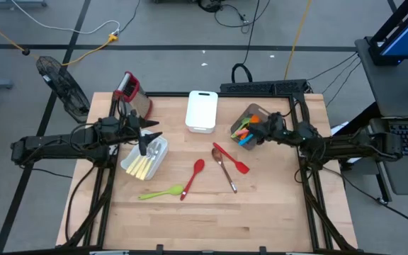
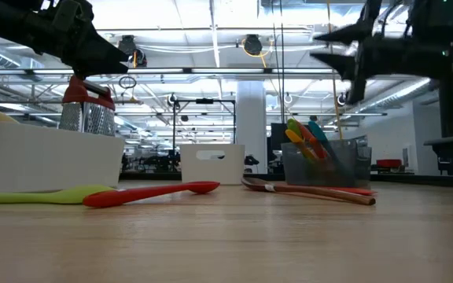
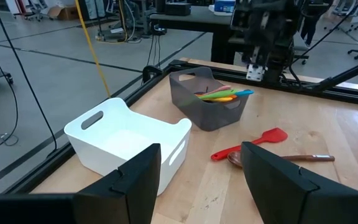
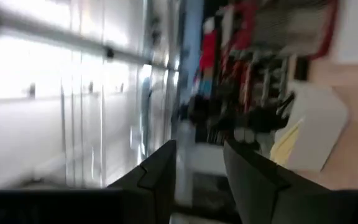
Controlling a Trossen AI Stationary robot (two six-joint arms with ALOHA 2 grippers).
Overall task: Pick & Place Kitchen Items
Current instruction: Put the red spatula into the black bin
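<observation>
Four kitchen items lie loose on the wooden table: a green spoon (image 1: 161, 192), a red spoon (image 1: 193, 177), a red spatula (image 1: 231, 157) and a metal spoon with a brownish handle (image 1: 224, 171). More coloured utensils (image 3: 219, 94) stand in a grey bin (image 1: 248, 125). Pale-yellow-handled cutlery (image 1: 144, 164) lies in a white bin (image 1: 146, 159) at the left. My left gripper (image 1: 149, 136) hovers open above that white bin, nothing between its fingers (image 3: 138, 171). My right gripper (image 1: 269, 127) hangs open in the air by the grey bin, tipped slightly upward, holding nothing.
Another white bin (image 1: 202, 111), with nothing in it, stands at the middle of the far edge. A steel box grater with a red top (image 1: 131, 91) stands at the far left corner. Bare wood stretches along the near half of the table (image 1: 211, 219).
</observation>
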